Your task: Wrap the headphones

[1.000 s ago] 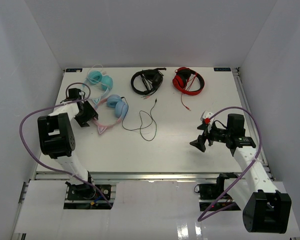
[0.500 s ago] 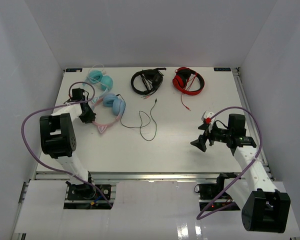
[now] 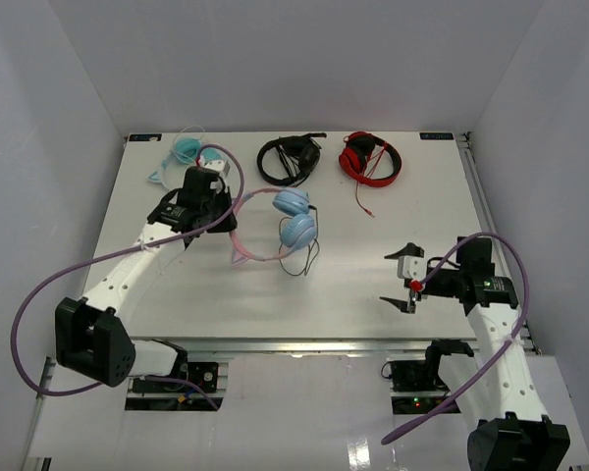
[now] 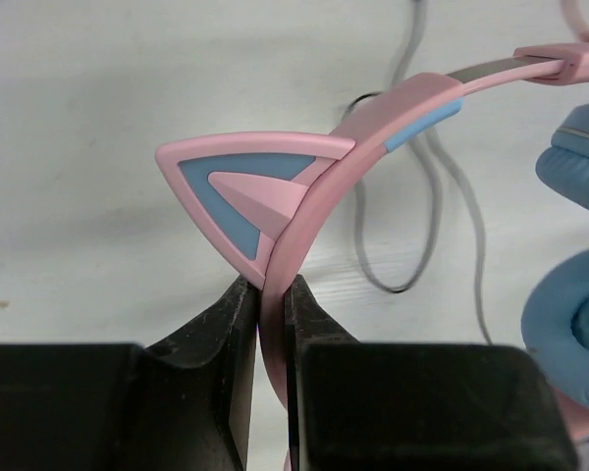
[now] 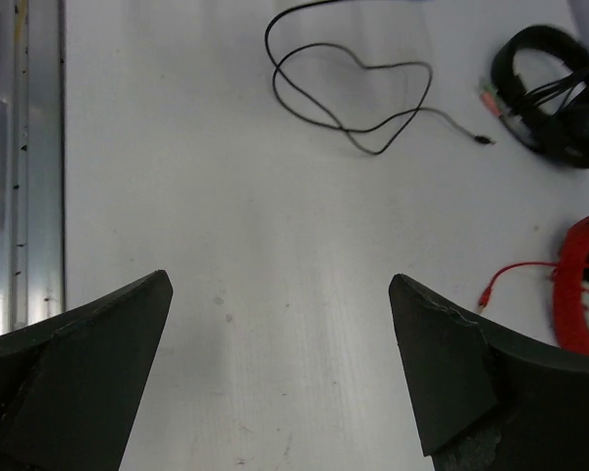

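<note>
The headphones [image 3: 294,218] have light blue cups and a pink cat-ear headband [image 3: 243,247]. They hang lifted over the middle of the table. My left gripper [image 3: 228,209] is shut on the headband. In the left wrist view the fingers [image 4: 231,334] pinch the pink band [image 4: 373,123] just below a cat ear [image 4: 245,186], with a blue cup [image 4: 569,324] at the right. The thin black cable [image 3: 307,257] trails under the cups and also shows as a loop [image 5: 353,98]. My right gripper [image 3: 401,279] stands open and empty at the front right [image 5: 280,285], apart from the headphones.
At the back of the table lie all-turquoise headphones [image 3: 188,152], black headphones [image 3: 288,159] and red headphones [image 3: 370,157] with a red cable. The black [image 5: 555,88] and red [image 5: 584,285] sets also show in the right wrist view. A metal rail [image 5: 20,147] runs along the table's front edge.
My left gripper closed on the pink headband, lifted the headphones and carried them right toward the table's middle; the cable followed. My right arm drew back toward the front edge, still open.
</note>
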You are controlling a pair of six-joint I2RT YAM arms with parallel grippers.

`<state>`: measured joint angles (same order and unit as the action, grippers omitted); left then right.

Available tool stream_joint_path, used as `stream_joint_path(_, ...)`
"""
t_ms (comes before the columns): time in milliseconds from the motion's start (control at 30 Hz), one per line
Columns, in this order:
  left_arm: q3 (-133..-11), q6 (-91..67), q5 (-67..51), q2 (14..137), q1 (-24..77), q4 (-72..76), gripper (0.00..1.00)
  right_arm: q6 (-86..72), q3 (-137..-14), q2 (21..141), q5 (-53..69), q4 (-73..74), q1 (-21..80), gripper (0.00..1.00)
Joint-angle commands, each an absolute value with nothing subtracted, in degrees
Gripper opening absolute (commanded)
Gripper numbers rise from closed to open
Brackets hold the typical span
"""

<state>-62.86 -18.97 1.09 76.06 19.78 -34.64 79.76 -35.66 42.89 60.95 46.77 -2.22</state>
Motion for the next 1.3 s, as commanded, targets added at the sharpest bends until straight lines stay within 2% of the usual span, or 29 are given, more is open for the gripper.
stream_joint_path(0,-75.1,-22.0,-3.0,75.2,25.8,-37.0,0.00,82.3,-43.9,43.5,68.3,44.1,-2.2,0.98)
stream_joint_path(133,-85.0,-23.7,-3.2,78.8,31.0,-40.2,0.00,73.0,-47.6,45.8,70.2,36.4,-2.1,0.98)
stream_joint_path(200,-89.7,-24.6,-3.3,81.0,33.4,-41.2,0.00,63.3,-48.7,47.0,72.2,29.1,-1.6,0.90)
stream_joint_path(233,-91.2,-24.9,-3.3,82.1,34.6,-41.4,0.00,57.9,-48.8,47.5,72.8,25.3,-1.1,0.90)
stream_joint_path(600,-110.2,-29.7,-7.6,88.0,37.3,-43.2,0.00,41.8,-44.3,54.5,76.4,7.6,5.1,0.90)
stream_joint_path(867,-118.1,-33.4,-8.5,89.1,37.3,-43.5,0.00,22.4,-36.2,60.4,70.0,-20.5,13.4,0.91)
stream_joint_path(1033,-119.8,-36.3,-8.4,88.6,37.4,-41.8,0.00,6.3,-31.7,65.5,65.5,-41.4,14.9,0.98)
stream_joint_path(1133,-119.7,-37.9,-7.1,87.2,37.4,-40.5,0.00,-4.0,-28.7,67.9,63.8,-54.2,15.0,0.78)
stream_joint_path(1200,-119.6,-38.8,-5.7,86.1,37.4,-39.8,0.00,-8.1,-28.1,68.9,62.7,-58.5,15.0,0.61)
stream_joint_path(1267,-119.3,-39.3,-3.6,85.1,37.4,-39.2,0.00,-9.7,-28.2,69.4,62.6,-59.8,15.0,0.35)
